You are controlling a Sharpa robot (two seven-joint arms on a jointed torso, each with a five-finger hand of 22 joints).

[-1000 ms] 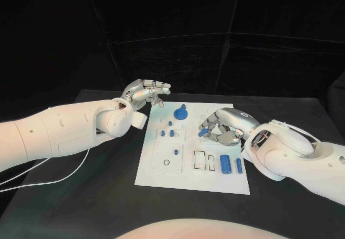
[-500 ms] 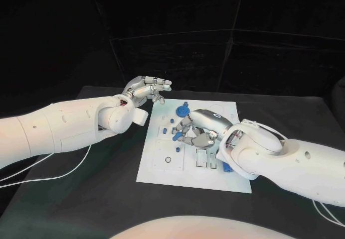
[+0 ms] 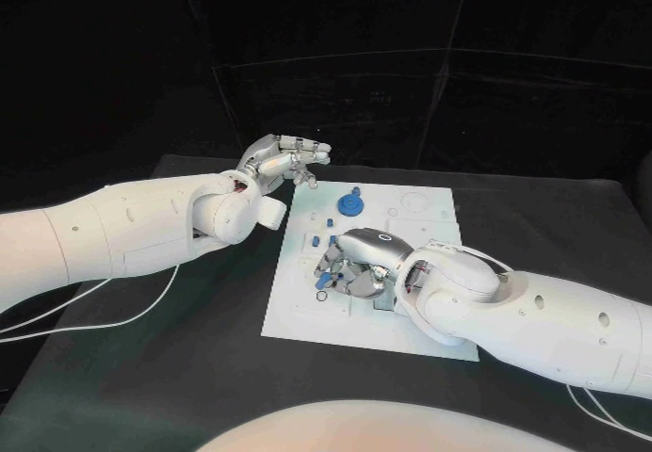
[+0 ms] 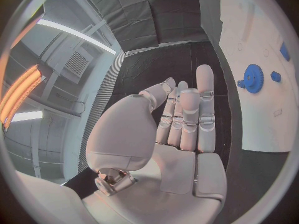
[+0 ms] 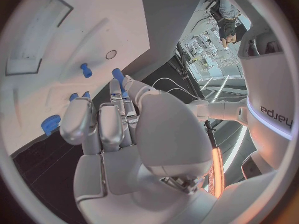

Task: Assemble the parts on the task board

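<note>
The white task board (image 3: pixel 428 212) lies mid-table. A blue gear (image 3: pixel 352 201) (image 4: pixel 252 78) stands near its far edge, with small blue pegs (image 3: pixel 316 241) (image 4: pixel 276 76) close by. My right hand (image 3: pixel 359 265) hovers low over the board's left middle. Its fingertips pinch a small blue peg (image 3: pixel 326 275) (image 5: pixel 117 76) just beyond a round hole (image 3: pixel 318 297) (image 5: pixel 111 54). The right arm hides the board's near right part. My left hand (image 3: pixel 285 156) (image 4: pixel 184 119) is raised off the board's far left corner, fingers stretched side by side, holding nothing.
A white cable (image 3: pixel 129 314) trails over the black table (image 3: pixel 190 377) under my left arm. Another blue peg (image 5: pixel 85 70) stands on the board near my right hand's fingertips. Empty rectangular recesses (image 5: pixel 34 35) mark the board.
My right hand has travelled from the board's right side across to its left middle, carrying the blue peg. My left hand has stayed at the far left corner.
</note>
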